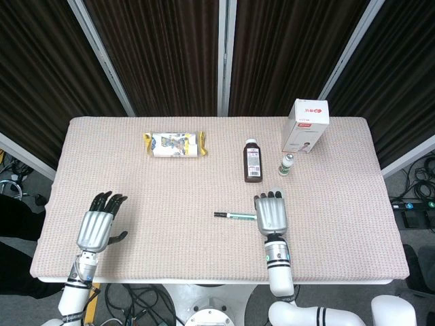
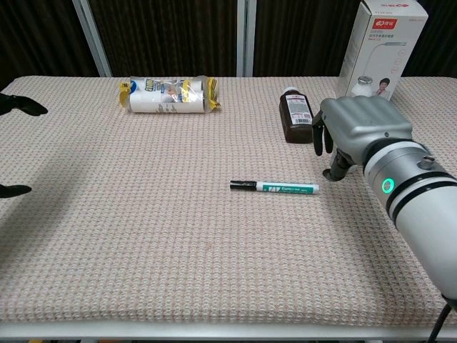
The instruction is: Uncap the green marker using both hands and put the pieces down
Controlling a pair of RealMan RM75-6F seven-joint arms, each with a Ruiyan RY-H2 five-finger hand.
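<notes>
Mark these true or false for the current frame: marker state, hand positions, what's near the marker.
1. The green marker still has its cap on. True.
2. The right hand holds the marker. False: it is beside the marker's right end and grips nothing.
3. The left hand is at the table's left edge, far from the marker. True.
4. The brown bottle stands upright. False: it lies flat on the table.
5. The snack packet lies at the back left of the table. True.
6. The white box lies flat next to the marker. False: it stands upright at the back right.
</notes>
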